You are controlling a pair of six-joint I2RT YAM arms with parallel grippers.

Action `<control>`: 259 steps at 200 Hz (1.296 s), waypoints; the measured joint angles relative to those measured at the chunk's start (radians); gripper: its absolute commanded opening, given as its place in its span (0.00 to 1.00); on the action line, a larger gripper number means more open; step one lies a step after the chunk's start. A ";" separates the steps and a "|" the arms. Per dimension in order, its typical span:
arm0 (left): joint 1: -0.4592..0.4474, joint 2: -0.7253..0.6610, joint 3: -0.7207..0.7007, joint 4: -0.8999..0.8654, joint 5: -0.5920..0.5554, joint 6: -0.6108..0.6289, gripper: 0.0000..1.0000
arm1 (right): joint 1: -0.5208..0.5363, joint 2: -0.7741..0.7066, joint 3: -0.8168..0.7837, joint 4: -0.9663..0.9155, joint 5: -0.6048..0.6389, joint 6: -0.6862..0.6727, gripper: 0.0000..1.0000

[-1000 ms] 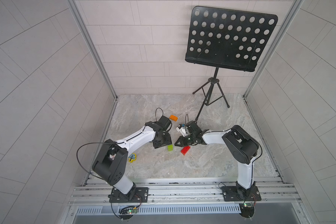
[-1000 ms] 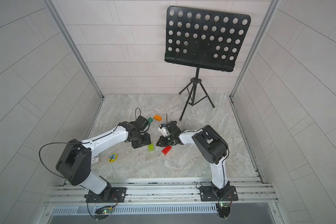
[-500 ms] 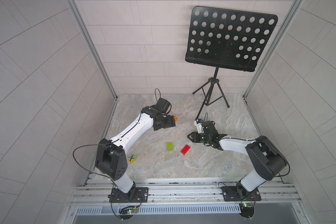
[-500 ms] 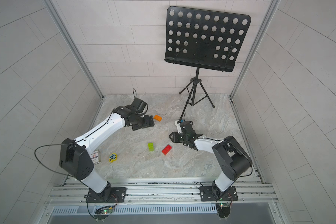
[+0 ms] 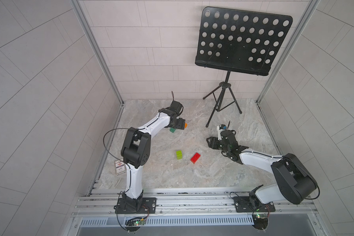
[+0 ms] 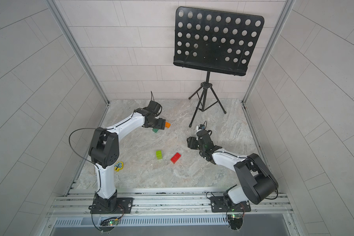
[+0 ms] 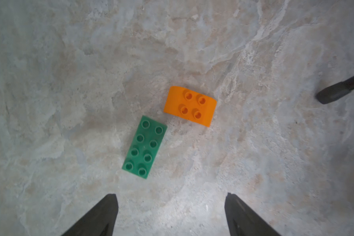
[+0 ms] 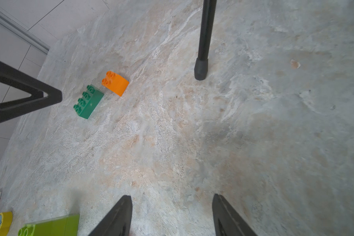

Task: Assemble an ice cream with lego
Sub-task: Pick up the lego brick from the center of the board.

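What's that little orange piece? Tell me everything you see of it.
The orange brick looks like glossy plastic: four round studs in a square on top, two ends curving down. It sits studs up on the marbled tabletop, close beside the dark green brick, corners nearly meeting. The open left gripper is above, not touching it.

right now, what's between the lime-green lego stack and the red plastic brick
Bare marbled tabletop separates lime-green stack and red brick, in both top views.
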 measured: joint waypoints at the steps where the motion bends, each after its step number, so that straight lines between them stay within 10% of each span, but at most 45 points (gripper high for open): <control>1: 0.002 0.004 0.003 0.000 0.003 0.000 0.85 | 0.000 0.000 0.000 0.000 0.000 0.000 0.67; 58: 0.108 0.171 0.100 -0.016 0.074 0.049 0.79 | -0.011 0.000 0.000 -0.001 -0.016 0.000 0.67; 259: 0.050 0.108 -0.043 0.130 0.199 0.085 0.77 | -0.019 0.053 0.043 -0.007 -0.084 0.004 0.67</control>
